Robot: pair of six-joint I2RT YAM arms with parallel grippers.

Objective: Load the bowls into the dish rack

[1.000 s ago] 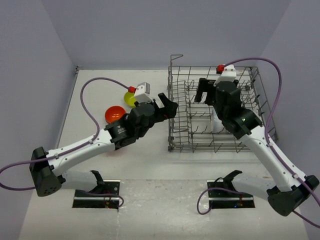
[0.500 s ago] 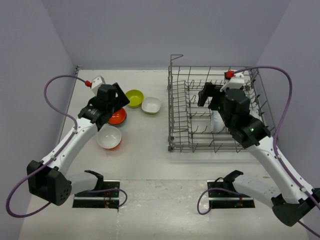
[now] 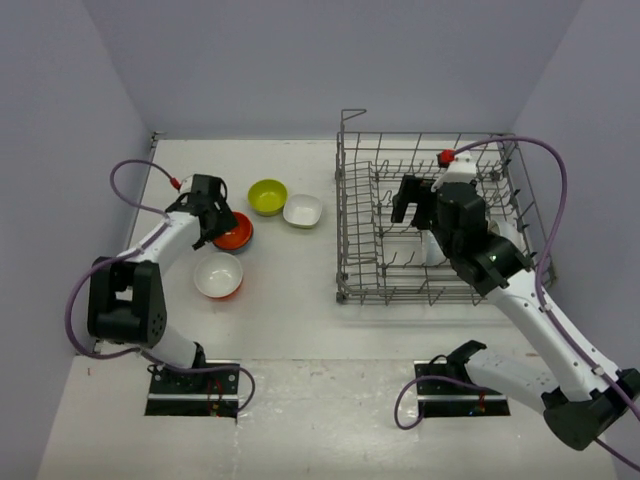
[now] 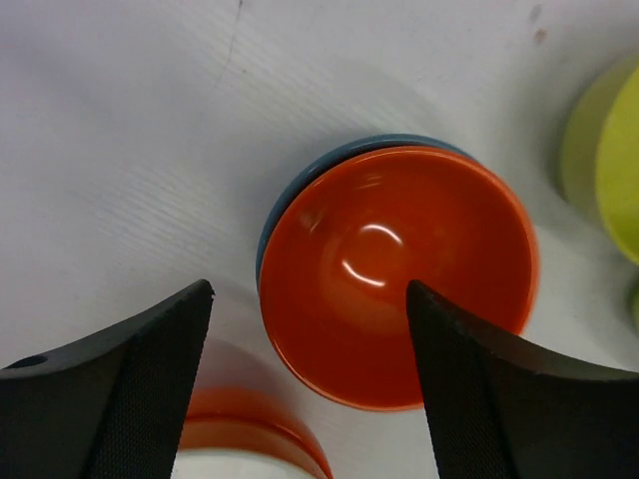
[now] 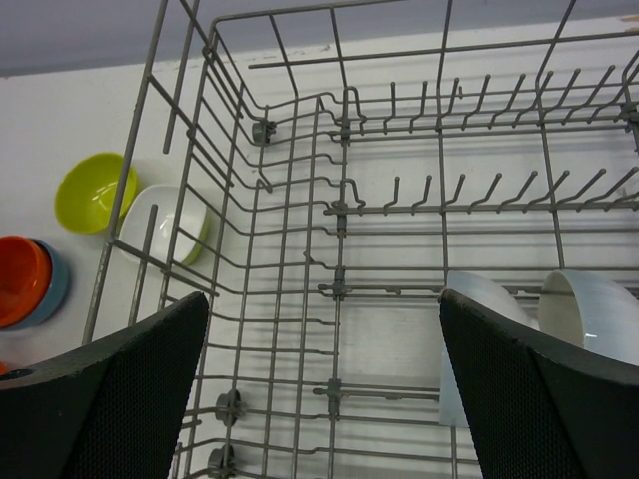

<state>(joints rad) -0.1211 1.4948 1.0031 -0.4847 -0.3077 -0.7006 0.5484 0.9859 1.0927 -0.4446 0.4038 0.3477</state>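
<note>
Glossy round orange bowl (image 4: 394, 274) nests inside blue bowl (image 4: 290, 182).

Lavender walls (image 3: 300, 60) on three sides — white tabletop (image 3: 290, 320), even light.

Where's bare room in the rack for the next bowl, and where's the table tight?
The dish rack is bare across its left half and far rows; two white bowls stand nearer. The table is free between white squarish bowl and rack. Crowded: orange bowl nested in blue bowl, yellow-green bowl, orange-and-white bowl, by the left gripper.
</note>
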